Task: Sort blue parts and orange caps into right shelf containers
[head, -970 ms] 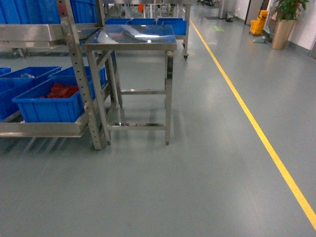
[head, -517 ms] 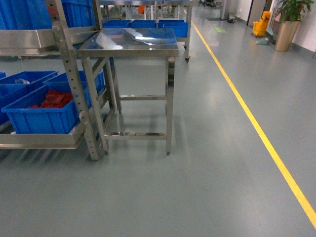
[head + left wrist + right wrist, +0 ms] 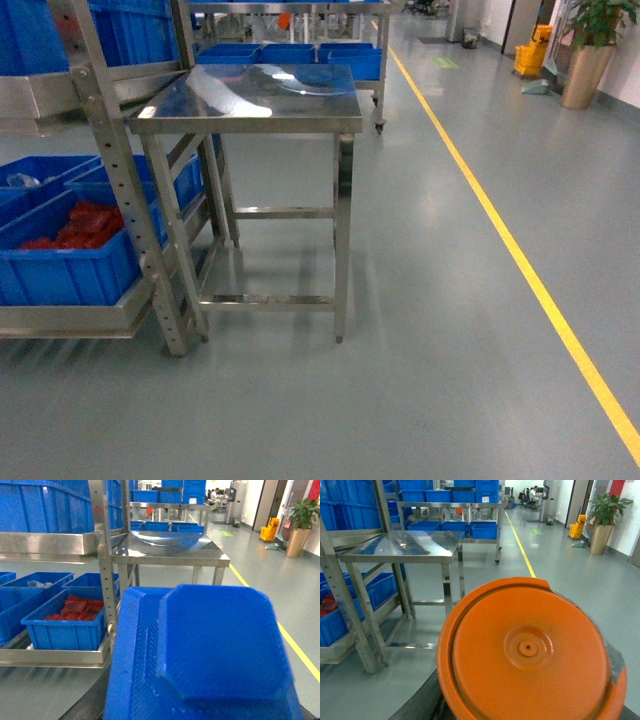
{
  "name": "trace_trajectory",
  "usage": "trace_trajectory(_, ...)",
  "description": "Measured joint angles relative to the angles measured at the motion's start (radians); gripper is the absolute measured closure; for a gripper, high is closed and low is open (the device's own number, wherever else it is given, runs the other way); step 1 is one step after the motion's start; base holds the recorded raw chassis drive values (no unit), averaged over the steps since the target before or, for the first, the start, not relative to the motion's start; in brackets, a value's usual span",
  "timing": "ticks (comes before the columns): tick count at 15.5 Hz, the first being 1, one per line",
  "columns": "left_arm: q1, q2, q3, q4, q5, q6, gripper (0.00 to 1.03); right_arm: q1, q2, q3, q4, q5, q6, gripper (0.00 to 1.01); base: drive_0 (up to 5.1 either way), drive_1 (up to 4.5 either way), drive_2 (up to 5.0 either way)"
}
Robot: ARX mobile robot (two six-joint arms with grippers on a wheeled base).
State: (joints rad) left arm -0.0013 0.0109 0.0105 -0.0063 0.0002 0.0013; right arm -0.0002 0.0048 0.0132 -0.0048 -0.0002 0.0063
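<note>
Blue part [image 3: 200, 655] fills the left wrist view, orange cap [image 3: 530, 652] the right; fingers hidden, so I cannot tell their grip. Shelf [image 3: 110, 170] and worktop [image 3: 250, 100] look closer now, with containers [image 3: 60, 265] near.

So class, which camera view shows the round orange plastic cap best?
The right wrist view: the round orange plastic cap fills the foreground, showing its raised rim and centre dimple. The head view and the left wrist view do not show it.
</note>
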Motion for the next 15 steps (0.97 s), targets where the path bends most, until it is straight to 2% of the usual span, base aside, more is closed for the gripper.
trace_trajectory(15, 0.0, 0.0, 0.0, 0.0, -0.002, 0.0, 0.6, 0.0, 0.0, 0.0, 0.0, 0.0, 0.0, 0.56, 0.0, 4.25, -4.3)
